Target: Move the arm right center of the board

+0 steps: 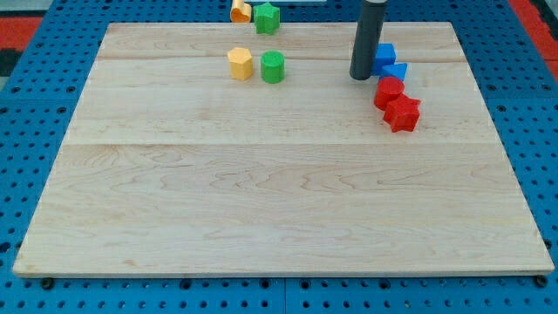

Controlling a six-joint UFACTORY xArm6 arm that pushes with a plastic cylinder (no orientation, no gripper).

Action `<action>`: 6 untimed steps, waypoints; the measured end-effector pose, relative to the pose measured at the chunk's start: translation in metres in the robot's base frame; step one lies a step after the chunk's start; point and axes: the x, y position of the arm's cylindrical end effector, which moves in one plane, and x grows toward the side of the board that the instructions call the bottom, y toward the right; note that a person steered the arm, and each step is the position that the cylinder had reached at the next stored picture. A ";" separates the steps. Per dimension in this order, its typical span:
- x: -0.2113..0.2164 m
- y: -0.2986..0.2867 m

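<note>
My tip rests on the wooden board near the view's top right. It stands just left of a blue block and a second blue block. Below and right of the tip lie a red block and a red star-shaped block, touching each other. The rod hides part of the upper blue block.
A yellow hexagonal block and a green round block sit side by side at the view's top centre. An orange block and a green block lie at the board's top edge. Blue pegboard surrounds the board.
</note>
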 end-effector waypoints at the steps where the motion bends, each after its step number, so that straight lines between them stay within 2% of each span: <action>1: 0.000 -0.003; 2: 0.009 -0.037; 3: 0.067 -0.034; 5: 0.136 -0.036; 6: 0.170 0.021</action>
